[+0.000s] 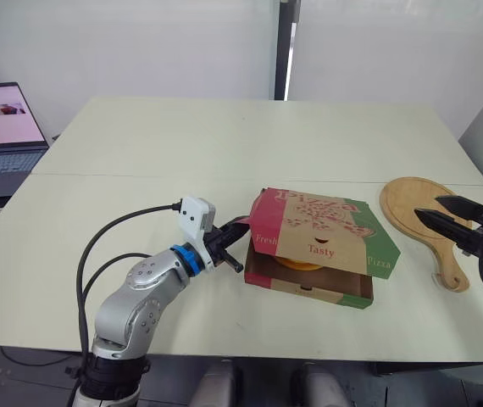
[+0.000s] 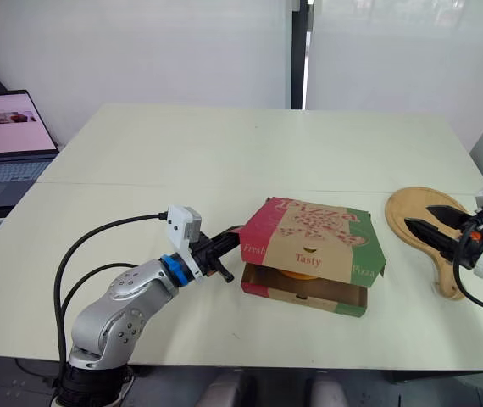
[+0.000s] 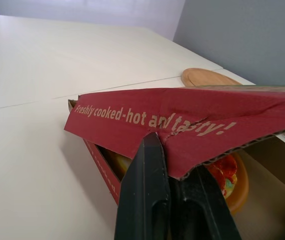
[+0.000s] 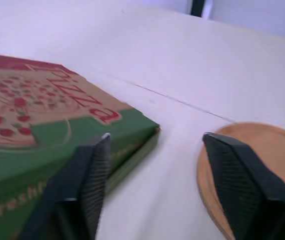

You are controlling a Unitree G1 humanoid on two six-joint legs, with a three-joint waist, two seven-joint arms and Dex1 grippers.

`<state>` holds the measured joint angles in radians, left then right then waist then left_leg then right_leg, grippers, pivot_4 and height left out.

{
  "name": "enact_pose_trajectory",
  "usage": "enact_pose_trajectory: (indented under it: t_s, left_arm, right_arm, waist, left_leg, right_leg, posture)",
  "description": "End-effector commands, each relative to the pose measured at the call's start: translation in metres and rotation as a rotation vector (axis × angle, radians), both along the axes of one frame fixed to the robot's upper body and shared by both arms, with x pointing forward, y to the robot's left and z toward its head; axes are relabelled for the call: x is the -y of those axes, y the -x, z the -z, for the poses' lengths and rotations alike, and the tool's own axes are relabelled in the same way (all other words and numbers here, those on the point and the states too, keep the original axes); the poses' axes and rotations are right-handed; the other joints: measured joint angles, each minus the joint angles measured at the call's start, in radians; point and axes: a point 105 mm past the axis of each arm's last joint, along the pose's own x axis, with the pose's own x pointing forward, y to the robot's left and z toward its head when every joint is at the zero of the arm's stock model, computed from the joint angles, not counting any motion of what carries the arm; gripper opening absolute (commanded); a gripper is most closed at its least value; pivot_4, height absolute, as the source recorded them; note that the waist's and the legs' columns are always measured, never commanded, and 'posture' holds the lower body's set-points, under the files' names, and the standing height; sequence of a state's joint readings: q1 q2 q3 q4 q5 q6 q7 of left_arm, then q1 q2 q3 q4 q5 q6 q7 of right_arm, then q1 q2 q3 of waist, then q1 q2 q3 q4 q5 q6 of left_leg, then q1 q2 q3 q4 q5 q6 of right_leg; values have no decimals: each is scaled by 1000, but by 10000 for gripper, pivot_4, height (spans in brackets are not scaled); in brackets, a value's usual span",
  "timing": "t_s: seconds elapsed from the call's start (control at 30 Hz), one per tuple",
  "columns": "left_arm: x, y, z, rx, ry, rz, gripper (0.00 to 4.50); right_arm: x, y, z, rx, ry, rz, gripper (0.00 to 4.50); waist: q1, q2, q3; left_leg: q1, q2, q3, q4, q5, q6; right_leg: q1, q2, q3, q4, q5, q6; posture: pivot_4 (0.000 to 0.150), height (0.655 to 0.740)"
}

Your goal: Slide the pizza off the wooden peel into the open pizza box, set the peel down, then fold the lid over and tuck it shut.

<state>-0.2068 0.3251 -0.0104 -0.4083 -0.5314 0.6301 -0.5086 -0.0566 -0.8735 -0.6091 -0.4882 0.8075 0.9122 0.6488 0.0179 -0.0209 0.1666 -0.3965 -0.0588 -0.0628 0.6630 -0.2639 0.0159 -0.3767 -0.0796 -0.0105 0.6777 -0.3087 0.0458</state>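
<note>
The pizza box [image 1: 309,287] sits on the table [image 1: 182,153], pizza [image 3: 226,172] inside, lid [image 1: 326,229] lowered but not tucked. The left hand [image 1: 233,244] pinches the lid's red side flap [image 3: 182,120], light cardboard that likely bends easily; best held near its fold. The right hand [image 1: 429,209] hangs half open above the peel [image 1: 407,203]

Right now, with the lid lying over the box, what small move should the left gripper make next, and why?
Probably press the red side flap down and inward, inside the box wall. The left gripper is shut on that flap, which hangs outside the wall; the lid sits raised, the pizza showing through the gap. The peel lies on the table.
</note>
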Motion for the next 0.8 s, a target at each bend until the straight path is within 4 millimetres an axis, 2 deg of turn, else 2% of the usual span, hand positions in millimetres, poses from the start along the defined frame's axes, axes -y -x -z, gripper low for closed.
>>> enact_pose_trajectory:
  t_s: [0.03, 0.13, 0.2, 0.4, 0.53, 0.8]
  left_arm:
    - [0, -2, -2, 2, -1, 5, 0]
    - [1, -4, -5, 5, 2, 9, 0]
    - [2, -5, -6, 7, 5, 15, 0]
    - [0, -2, -4, 5, -8, 27, 0]
    - [-4, 7, 1, -26, -17, 49, 0]
    - [-3, 11, -2, -4, -25, 93, 0]
  right_arm:
    - [-31, 6, -10, 13, -20, -126, 17111]
    - [-50, 9, -6, -25, -21, -212, 6577]
    - [-55, 8, -4, -45, -15, -237, 218]
    - [-64, 7, 2, -78, 0, -289, 218]
    - [-71, 8, 8, -89, -4, -316, 218]
    - [-74, 8, 10, -88, -4, -325, 218]
  waist:
    - [2, 0, 0]
    - [5, 0, 0]
    - [5, 0, 0]
    - [5, 0, 0]
    - [3, 0, 0]
    - [2, 0, 0]
  left_leg:
    - [0, 0, 0, 0, 0, 0]
    - [0, 0, -1, 0, 0, 0]
    - [-1, 0, 0, 0, 0, 0]
    - [-1, 0, -1, 0, 0, 0]
    - [-1, 0, -1, 0, 0, 0]
    - [-1, 0, -1, 0, 0, 0]
  right_leg:
    - [0, 0, 0, 0, 0, 0]
    - [0, 0, -1, -1, 0, 0]
    - [0, 0, 0, -1, 0, 0]
    - [0, 0, -1, -2, 0, 0]
    - [0, 0, -1, -2, 0, 0]
    - [-1, 0, 0, -2, 0, 0]
  posture:
    - [1500, 7281]
    - [1500, 7281]
    - [1500, 7281]
    - [1500, 7281]
    - [1500, 7281]
    - [1500, 7281]
